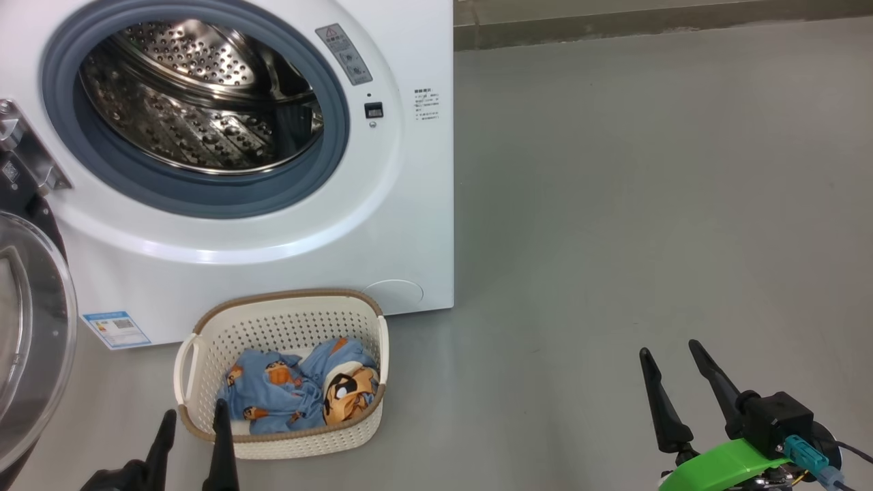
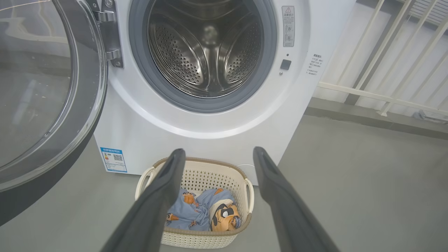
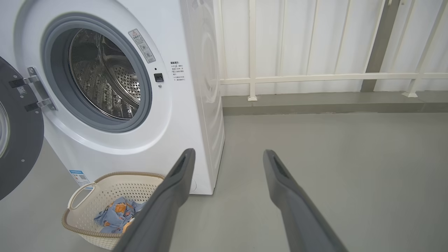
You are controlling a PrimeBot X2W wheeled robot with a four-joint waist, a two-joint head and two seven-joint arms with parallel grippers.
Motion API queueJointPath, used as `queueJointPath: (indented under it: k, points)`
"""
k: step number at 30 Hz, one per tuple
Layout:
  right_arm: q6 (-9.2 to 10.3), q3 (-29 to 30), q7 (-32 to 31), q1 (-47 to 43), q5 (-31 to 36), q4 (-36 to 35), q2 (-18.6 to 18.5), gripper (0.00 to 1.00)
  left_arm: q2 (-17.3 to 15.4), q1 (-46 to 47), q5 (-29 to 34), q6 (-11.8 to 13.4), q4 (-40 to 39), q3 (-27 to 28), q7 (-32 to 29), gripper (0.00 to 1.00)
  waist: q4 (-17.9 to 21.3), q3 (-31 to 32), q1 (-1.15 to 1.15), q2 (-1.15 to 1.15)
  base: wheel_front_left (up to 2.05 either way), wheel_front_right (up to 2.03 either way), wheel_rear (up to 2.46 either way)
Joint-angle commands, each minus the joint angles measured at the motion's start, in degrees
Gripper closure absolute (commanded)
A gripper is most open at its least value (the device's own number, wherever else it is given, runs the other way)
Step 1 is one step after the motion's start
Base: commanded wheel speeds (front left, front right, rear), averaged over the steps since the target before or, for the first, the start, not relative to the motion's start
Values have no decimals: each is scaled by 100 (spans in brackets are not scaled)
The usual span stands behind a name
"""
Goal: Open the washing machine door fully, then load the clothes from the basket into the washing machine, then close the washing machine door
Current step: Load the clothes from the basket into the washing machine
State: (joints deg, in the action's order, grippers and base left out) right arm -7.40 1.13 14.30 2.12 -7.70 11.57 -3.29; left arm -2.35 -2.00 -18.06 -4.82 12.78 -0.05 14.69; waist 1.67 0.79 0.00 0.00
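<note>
The white washing machine (image 1: 382, 225) (image 2: 217, 129) (image 3: 168, 140) shows its bare steel drum (image 1: 204, 102). Its door (image 1: 31, 327) (image 2: 45, 91) (image 3: 14, 129) hangs swung wide on the left. On the floor before the machine stands the cream basket (image 1: 286, 327) (image 2: 203, 175) (image 3: 105, 185), with blue cartoon-print clothes (image 1: 293, 392) (image 2: 203, 211) (image 3: 115, 213) inside. My left gripper (image 1: 193, 412) (image 2: 217, 152) stands open at the basket's near left corner, nothing between its fingers. My right gripper (image 1: 668, 351) (image 3: 227, 152) stands open over bare floor, well to the right of the basket.
Grey floor (image 1: 648, 191) spreads to the right of the machine. A low kerb (image 3: 332, 103) and a white railing (image 3: 315, 75) (image 2: 381, 94) close off the back. A blue label sticker (image 1: 116, 329) sits low on the machine's front.
</note>
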Motion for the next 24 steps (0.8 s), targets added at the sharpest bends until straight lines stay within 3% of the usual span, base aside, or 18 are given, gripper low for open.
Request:
queueJointPath:
  k: [1, 7, 16, 24]
  points:
    - [-9, -127, 70, 127, 7, -120, 1, 0, -53, 264, -62, -4, -114, 178, 31, 0, -4, 1, 0, 0, 47, -55, 8]
    - [-9, -132, 70, 123, 2, -109, 3, 0, -53, 265, -112, -3, -97, 207, 31, 0, -12, 8, 0, 0, 94, -104, 9]
    - [-9, -125, 70, 116, 5, -103, 6, 0, -53, 273, 79, 77, -141, 261, 31, 0, -37, 16, 0, 0, 149, -186, 37]
    - [-9, -146, 70, 124, 8, -86, 7, 0, -53, 256, 102, 83, -180, 249, 31, 0, -52, 24, 0, 0, 78, -78, 0]
